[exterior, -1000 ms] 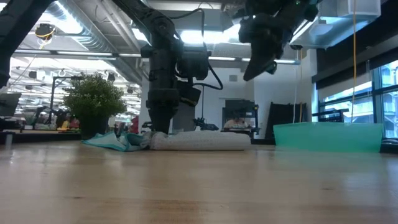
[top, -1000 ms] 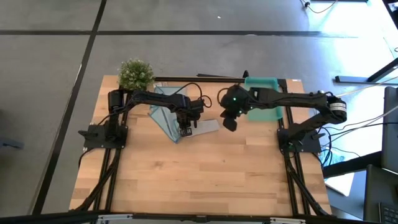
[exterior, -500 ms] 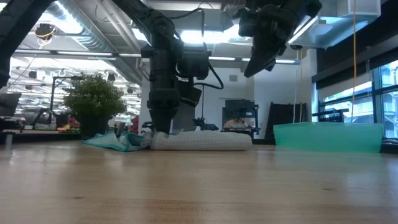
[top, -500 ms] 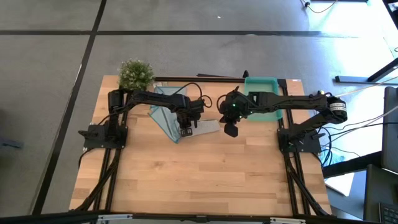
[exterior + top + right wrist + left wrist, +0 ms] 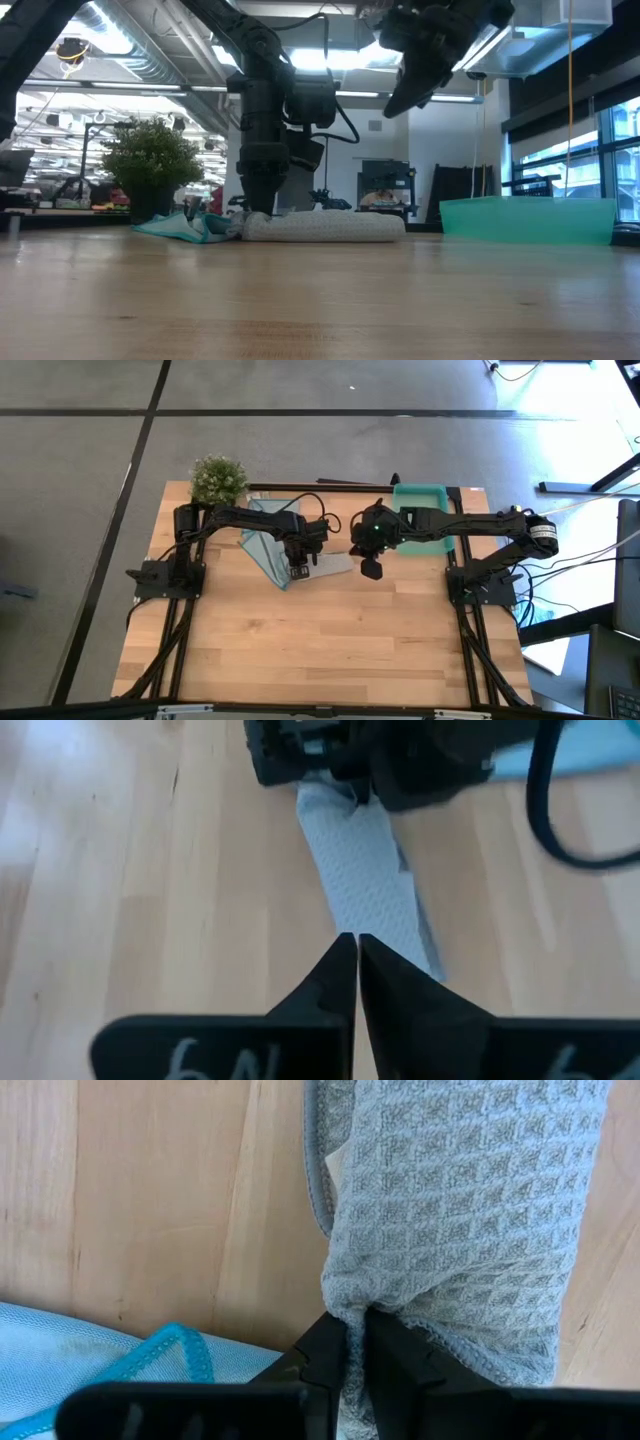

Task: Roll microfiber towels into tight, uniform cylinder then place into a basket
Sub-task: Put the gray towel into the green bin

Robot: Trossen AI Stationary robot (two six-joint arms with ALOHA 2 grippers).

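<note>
High view: the left gripper (image 5: 298, 568) is down on the table (image 5: 320, 650), pinching one end of the rolled grey towel (image 5: 330, 564) between fingers set narrow. The left wrist view shows a fold of that waffle-weave cloth (image 5: 460, 1210) squeezed between the two dark fingertips (image 5: 330, 1350). The roll runs away from this gripper toward the right arm, lying flat on the wood. Just behind the left gripper lies the blue towel (image 5: 262, 540), loose and crumpled, its edge touching the grey roll's held end. A small plant (image 5: 218, 479) stands beyond it at the table's far corner.

The right gripper (image 5: 370, 570) hangs in the air past the roll's free end, fingers closed together with nothing between them, clear of the cloth (image 5: 365, 890). The basket (image 5: 425, 520) sits behind this gripper, near the far edge, apart from both towels. In the low view the roll (image 5: 325, 228) rests on the table with the basket (image 5: 528, 220) off to its side.
</note>
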